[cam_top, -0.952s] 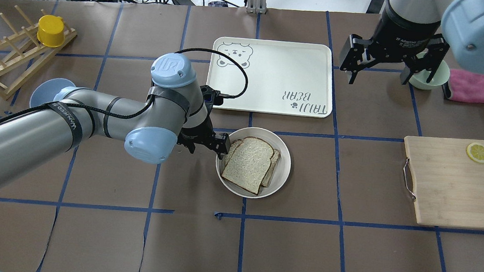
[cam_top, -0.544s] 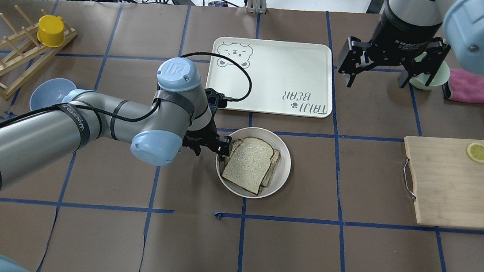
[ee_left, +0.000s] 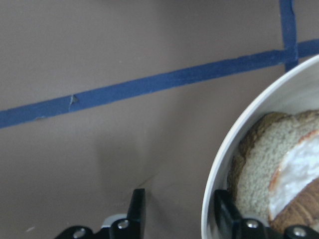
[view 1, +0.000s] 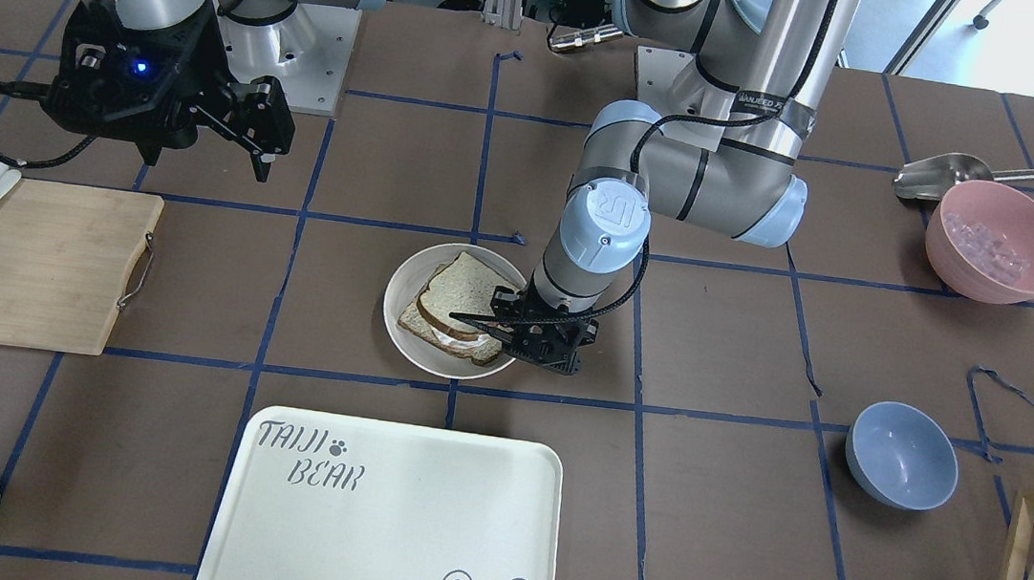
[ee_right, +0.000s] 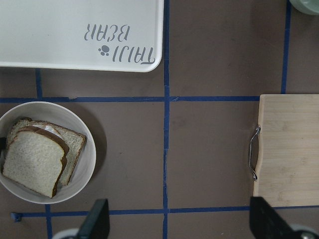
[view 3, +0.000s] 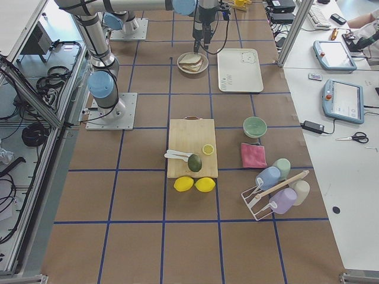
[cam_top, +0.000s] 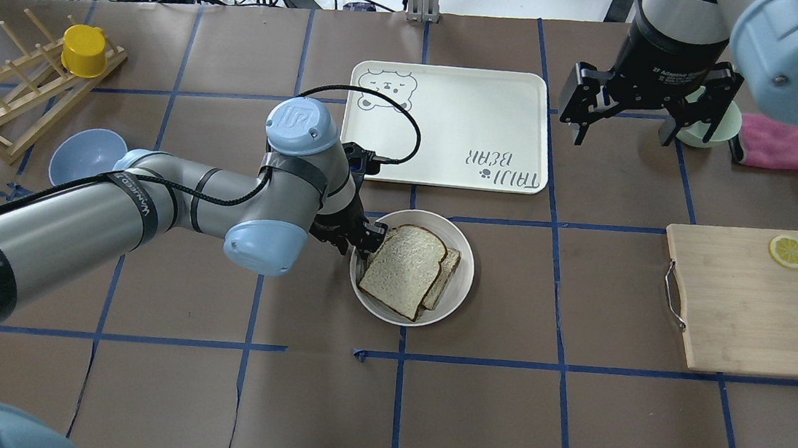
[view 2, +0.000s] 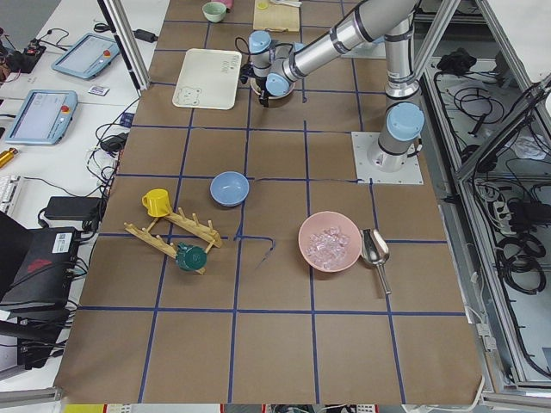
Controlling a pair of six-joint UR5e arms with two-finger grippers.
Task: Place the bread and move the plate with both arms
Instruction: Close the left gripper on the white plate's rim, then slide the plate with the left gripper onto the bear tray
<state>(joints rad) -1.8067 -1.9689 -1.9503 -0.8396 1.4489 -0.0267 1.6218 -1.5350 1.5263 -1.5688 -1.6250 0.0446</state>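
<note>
The off-white plate (cam_top: 464, 274) sits on the table in front of the tray. It holds the plain bread slice (cam_top: 402, 268) lying on top of a slice topped with egg (ee_left: 294, 169). My left gripper (cam_top: 366, 239) is open at the plate's left rim. In the left wrist view (ee_left: 179, 204) one finger (ee_left: 137, 209) is outside the rim and the other (ee_left: 224, 214) is inside, against it. My right gripper (cam_top: 624, 132) is open and empty, high over the table to the right of the tray. Its wrist view shows the plate (ee_right: 87, 169) and bread (ee_right: 30, 164) below.
The white bear-printed tray (cam_top: 452, 127) lies just beyond the plate. A wooden cutting board (cam_top: 743, 301) with lemon slice, avocado and cutlery is at the right. A green bowl (cam_top: 708, 129) and pink cloth (cam_top: 776, 143) sit behind the right gripper. A blue bowl (cam_top: 87, 154) and a rack (cam_top: 16, 92) are at the left.
My left gripper has moved right onto the plate's rim. The plate has shifted slightly left and the bread has turned a little. The right gripper has barely moved.
</note>
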